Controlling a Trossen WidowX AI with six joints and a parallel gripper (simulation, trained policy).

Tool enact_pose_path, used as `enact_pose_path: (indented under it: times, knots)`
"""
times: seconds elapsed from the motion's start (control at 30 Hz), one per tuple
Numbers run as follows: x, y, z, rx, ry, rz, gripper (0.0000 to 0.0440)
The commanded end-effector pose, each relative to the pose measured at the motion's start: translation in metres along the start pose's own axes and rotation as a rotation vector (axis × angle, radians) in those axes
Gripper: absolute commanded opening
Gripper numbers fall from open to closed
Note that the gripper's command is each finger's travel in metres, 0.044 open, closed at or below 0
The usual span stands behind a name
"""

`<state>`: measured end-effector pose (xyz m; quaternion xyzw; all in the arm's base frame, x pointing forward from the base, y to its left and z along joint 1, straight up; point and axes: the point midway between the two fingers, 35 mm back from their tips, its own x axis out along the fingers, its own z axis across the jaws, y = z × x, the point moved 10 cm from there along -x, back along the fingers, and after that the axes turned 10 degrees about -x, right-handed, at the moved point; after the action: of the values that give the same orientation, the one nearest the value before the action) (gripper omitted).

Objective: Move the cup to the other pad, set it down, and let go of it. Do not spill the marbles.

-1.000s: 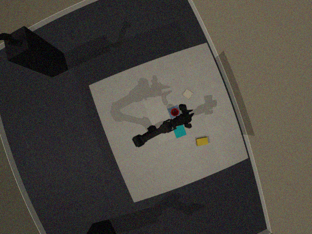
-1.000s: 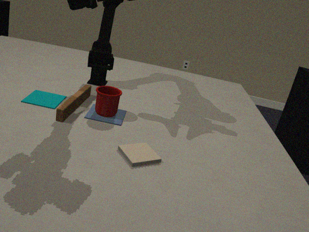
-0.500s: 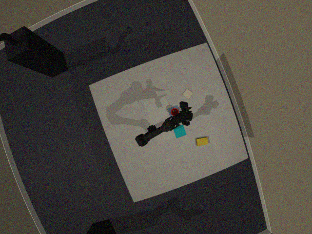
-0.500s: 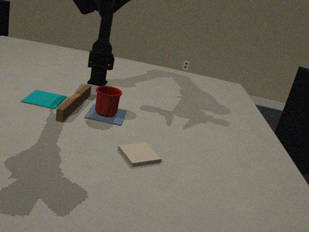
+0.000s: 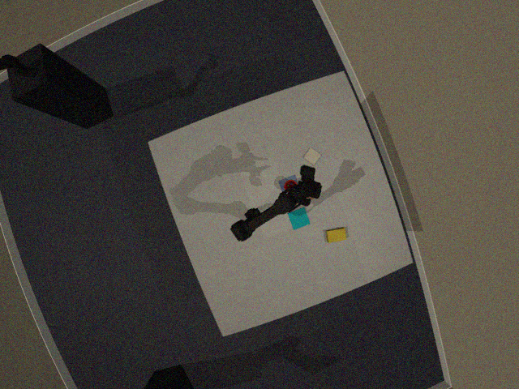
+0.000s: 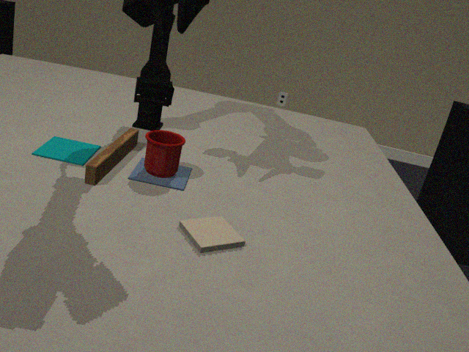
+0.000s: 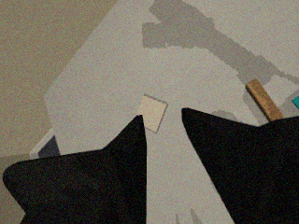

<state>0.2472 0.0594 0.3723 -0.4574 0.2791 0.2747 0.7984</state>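
Exterior view: on the pale desk (image 5: 259, 292) (image 6: 322, 265) (image 7: 93, 107), a wooden bar (image 6: 111, 155) (image 7: 263, 100) stands between the teal pad (image 5: 298, 218) (image 6: 66, 150) and the blue pad (image 6: 136, 174). The pincer (image 7: 162, 118) is partly open, gripping nothing. The red cup (image 5: 290, 185) (image 6: 163, 154) sits upright on the blue pad.

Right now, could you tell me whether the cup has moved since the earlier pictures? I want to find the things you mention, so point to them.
No, the cup (image 5: 289, 184) (image 6: 163, 154) stands on the blue pad (image 5: 283, 180) (image 6: 184, 177) as before, beside the wooden bar (image 6: 112, 155).
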Motion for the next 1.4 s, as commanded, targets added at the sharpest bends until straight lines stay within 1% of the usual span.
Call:
enact_pose_path:
  times: [0.0, 0.47, 0.73, 1.37]
  knots:
    - [0.0, -0.001, 0.004, 0.043, 0.017, 0.039, 0.0136]
    - [0.014, 0.006, 0.005, 0.156, 0.166, 0.218, 0.0119]
    - [0.028, 0.013, -0.001, 0.181, 0.272, 0.314, 0.0134]
    - [0.06, 0.031, -0.019, 0.201, 0.516, 0.527, 0.0146]
